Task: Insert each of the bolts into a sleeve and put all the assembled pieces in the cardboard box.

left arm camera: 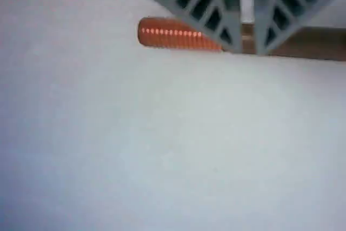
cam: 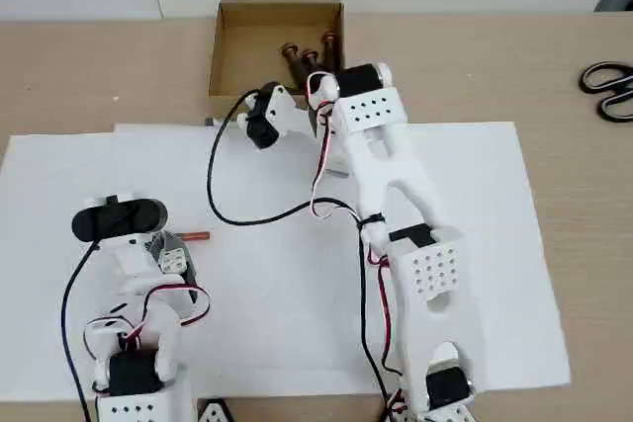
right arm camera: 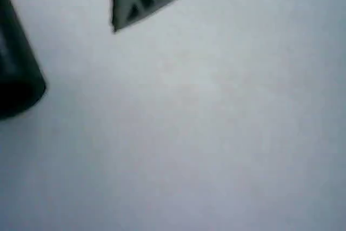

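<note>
Bolt, orange and threaded, lies on the white paper near the left side of the table. Its long axis runs across the sheet and its threaded end points toward the middle. The left gripper is right at its other end. In the left wrist view the claw's two ribbed fingers stand narrow, with the shank between them, so it appears to be clamped on the bolt, though that view is soft. The left arm is by far the nearer. The right gripper hangs over the far edge of the paper, just beside the cardboard box and well apart from the bolt; whether it is wide or narrow I cannot tell. Three assembled pieces lean in the box's right corner. The box walls are plain brown card, with no lettering I can read. Scissors lie far off at the right.
</note>
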### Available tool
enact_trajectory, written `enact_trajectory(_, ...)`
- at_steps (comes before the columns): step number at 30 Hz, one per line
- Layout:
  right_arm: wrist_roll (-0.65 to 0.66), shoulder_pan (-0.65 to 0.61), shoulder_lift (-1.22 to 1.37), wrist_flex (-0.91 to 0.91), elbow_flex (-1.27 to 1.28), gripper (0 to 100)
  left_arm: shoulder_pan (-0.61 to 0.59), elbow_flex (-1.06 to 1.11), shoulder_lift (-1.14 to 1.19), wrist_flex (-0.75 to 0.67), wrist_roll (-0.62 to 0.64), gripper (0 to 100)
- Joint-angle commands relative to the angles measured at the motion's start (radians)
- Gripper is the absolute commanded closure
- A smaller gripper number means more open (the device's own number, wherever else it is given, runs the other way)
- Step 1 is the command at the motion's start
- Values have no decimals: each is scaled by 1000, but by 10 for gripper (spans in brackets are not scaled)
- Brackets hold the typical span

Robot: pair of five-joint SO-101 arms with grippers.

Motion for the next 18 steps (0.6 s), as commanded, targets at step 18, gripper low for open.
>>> enact_trajectory(18, 63, 2, 119, -157, -2, 857, -5, -7, -11, -9, 5, 994)
